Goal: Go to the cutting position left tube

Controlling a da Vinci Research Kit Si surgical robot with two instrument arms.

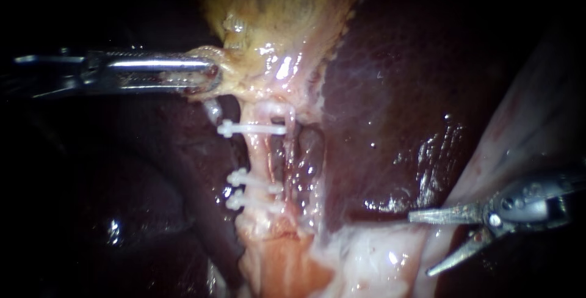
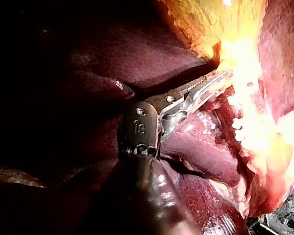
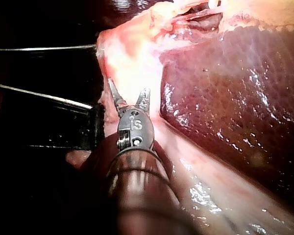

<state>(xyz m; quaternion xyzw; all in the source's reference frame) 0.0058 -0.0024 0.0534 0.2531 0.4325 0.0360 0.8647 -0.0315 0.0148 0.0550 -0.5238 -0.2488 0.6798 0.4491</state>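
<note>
The left instrument (image 1: 210,76) has its jaws clamped on the gallbladder (image 1: 274,5). The right instrument (image 1: 420,243), jaws wide at 4 o'clock, may nick the liver (image 1: 390,109) reaching the tube (image 1: 261,157).

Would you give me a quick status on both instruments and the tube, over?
Left instrument shut on gallbladder. Right instrument open, off to the side, not yet at the clipped tube. Three clips on it; bare liver between, nothing blocking.
</note>
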